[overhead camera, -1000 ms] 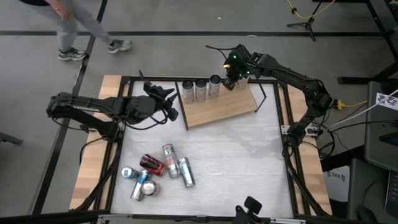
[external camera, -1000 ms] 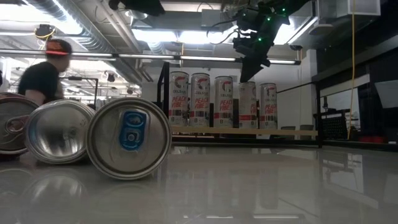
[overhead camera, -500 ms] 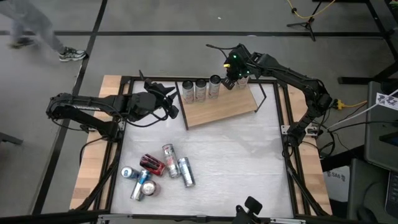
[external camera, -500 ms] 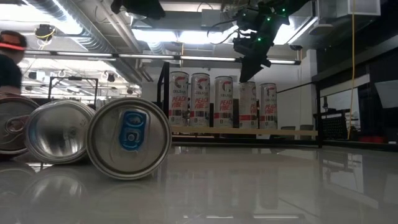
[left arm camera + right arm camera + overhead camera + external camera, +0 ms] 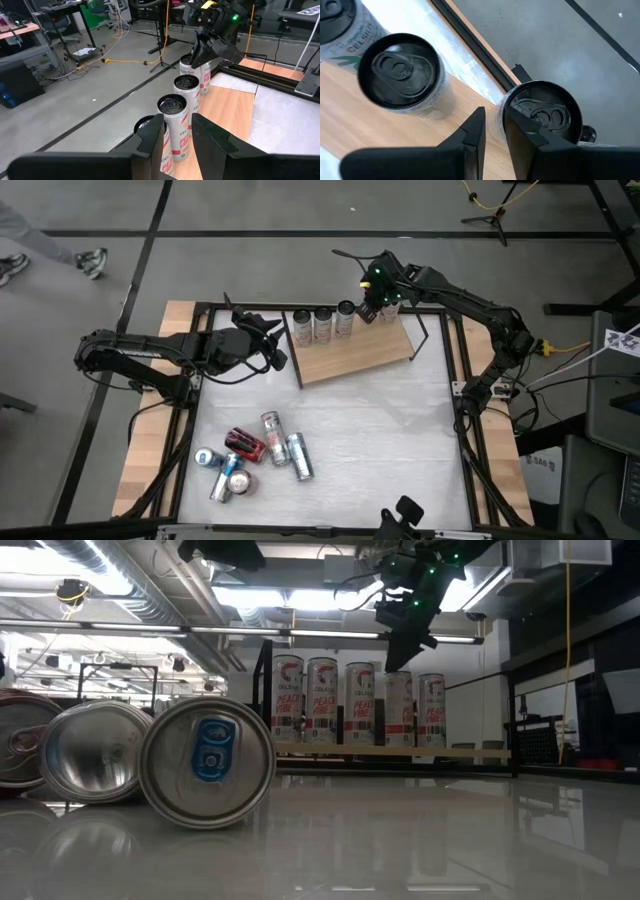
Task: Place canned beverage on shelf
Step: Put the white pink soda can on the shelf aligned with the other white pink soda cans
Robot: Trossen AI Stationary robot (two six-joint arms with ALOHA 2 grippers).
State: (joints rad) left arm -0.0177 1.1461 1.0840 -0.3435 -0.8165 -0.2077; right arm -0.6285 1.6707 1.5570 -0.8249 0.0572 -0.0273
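From the high view, the right gripper [image 5: 376,302] hangs over the far end of the shelf [image 5: 362,350], right at the last cans of a row of upright cans [image 5: 322,324] along the shelf's far edge. Its fingers are drawn almost together. The left gripper [image 5: 268,346] sits just off the shelf's left end, fingers shut and empty. Well away from both tools, near the front left of the white table [image 5: 400,440], a heap of loose cans [image 5: 252,455] lies on its side.

In the low view, five cans [image 5: 358,703] stand upright in a row on the shelf [image 5: 400,751], and the right gripper [image 5: 398,652] comes down from above — its tip at the top of the fourth can [image 5: 398,708], whether touching it cannot be told. Lying cans [image 5: 208,762] fill the foreground.

In the left wrist view, the two dark fingers [image 5: 151,145] of the left gripper [image 5: 176,131] point along the can row [image 5: 173,127], the nearest can just beyond them. Farther off, the right gripper [image 5: 197,56] is at the far cans.

In the right wrist view, the right gripper [image 5: 492,119] shows its fingers [image 5: 473,131] with only a narrow gap, at the rim of a can's top [image 5: 542,112], another can [image 5: 400,70] beside it on the wooden shelf [image 5: 350,115].
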